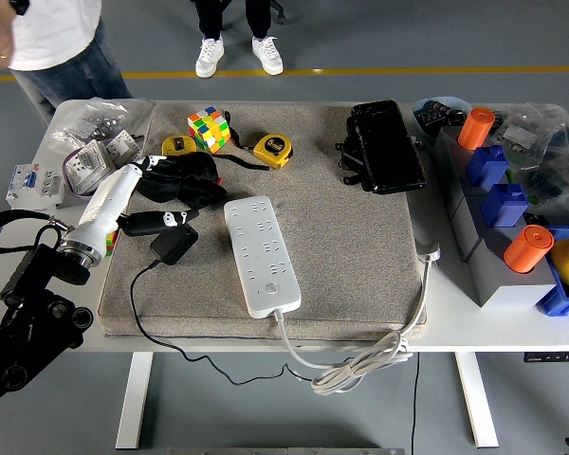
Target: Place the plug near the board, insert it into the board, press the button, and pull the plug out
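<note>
A white power strip (pixel 263 254) lies lengthwise on the beige mat (pixel 351 246), its button near the front end. A black plug (pixel 174 244) with a thin black cable lies on the mat just left of the strip. My left arm comes in from the lower left with its white forearm (pixel 102 213). My left hand (pixel 161 220) stretches flat toward the right, right behind the plug, with its fingers extended and nothing grasped. The right arm does not show. The person stands at the top left, away from the table.
A Rubik's cube (pixel 209 128), two yellow tape measures (pixel 273 147) and a black pouch (pixel 182 178) sit behind the hand. A black case (pixel 384 147) lies at the back. A grey block (pixel 498 223) with orange cylinders stands at the right. The strip's white cable (pixel 360 365) hangs off the front edge.
</note>
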Tool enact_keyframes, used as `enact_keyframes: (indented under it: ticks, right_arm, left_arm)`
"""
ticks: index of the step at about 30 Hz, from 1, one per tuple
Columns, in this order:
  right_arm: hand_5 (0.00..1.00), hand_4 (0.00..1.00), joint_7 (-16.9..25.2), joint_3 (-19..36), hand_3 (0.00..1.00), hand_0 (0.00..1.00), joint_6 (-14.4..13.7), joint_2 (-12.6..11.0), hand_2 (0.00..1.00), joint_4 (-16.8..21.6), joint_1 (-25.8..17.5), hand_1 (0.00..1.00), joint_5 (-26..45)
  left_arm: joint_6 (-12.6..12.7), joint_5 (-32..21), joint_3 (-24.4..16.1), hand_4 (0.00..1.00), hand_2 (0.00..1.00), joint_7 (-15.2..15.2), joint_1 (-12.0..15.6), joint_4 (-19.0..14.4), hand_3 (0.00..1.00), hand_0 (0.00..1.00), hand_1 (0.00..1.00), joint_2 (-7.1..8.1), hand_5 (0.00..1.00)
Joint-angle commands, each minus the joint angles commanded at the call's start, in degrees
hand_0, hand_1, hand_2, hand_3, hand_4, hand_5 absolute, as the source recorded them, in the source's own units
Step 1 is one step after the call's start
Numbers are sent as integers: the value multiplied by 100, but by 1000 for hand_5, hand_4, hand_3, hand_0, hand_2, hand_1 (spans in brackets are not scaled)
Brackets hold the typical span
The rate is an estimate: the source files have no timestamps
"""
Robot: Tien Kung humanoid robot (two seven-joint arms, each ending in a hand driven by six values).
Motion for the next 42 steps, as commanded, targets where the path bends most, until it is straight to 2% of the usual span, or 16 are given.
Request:
enact_keyframes:
  ticks: [4,5,10,11,15,17,22,26,32,34,35,36,39,42]
  right_arm:
    - [485,840,3,22,563,622,-3,26,676,-8,18,673,2]
    - [485,840,3,33,564,621,-6,31,676,-7,23,673,-6]
    - [485,840,-7,48,564,621,-7,57,676,-33,30,673,4]
    - [488,839,-10,48,562,621,-9,60,677,-38,31,674,5]
    - [488,839,-17,81,562,621,-29,66,677,-44,56,674,-17]
    - [490,838,-14,93,560,620,-41,77,678,-48,84,674,-18]
    - [490,838,-9,59,560,620,-41,117,678,-70,132,674,9]
    - [490,836,-7,28,561,620,-42,142,677,-78,145,674,19]
    - [492,835,-8,-36,561,620,-57,122,677,-101,214,674,57]
    - [492,835,-13,-67,561,620,-52,116,677,-105,243,674,62]
    - [492,835,-14,-69,561,620,-56,111,678,-107,266,674,54]
    - [492,835,-13,-67,561,620,-59,107,678,-109,296,674,48]
    - [492,835,-17,-116,561,620,-57,103,678,-124,421,674,66]
    - [494,833,-27,-205,561,620,-49,112,678,-167,537,674,118]
  left_arm:
    - [169,-772,-344,998,752,-474,116,151,749,652,722,-162,419]
    - [210,-992,-428,998,633,-602,160,193,688,564,647,-205,377]
    - [323,-1897,-668,998,633,-979,295,301,688,564,647,-308,377]
    - [332,-1974,-694,958,580,-1009,307,303,619,542,619,-312,350]
    - [357,-2082,-867,958,580,-1068,364,297,619,542,619,-316,350]
    - [312,-2027,-995,941,577,-935,387,309,611,538,614,-315,341]
    - [271,-2186,-1151,941,577,-884,383,321,611,538,614,-294,341]
    - [198,-2648,-1224,924,573,-897,383,328,609,542,610,-299,336]
    - [187,-3384,-1309,913,567,-1160,442,384,596,529,600,-314,338]
    - [120,-3771,-1289,913,567,-1368,433,420,596,529,600,-310,338]
    - [61,-3997,-1280,892,552,-1515,417,458,580,486,578,-306,350]
    - [7,-4174,-1277,892,552,-1637,396,490,580,486,578,-298,350]
    - [-114,-4618,-1250,892,552,-1850,316,531,580,486,578,-269,350]
    - [-177,-4853,-1208,880,551,-1933,255,523,574,467,575,-236,362]
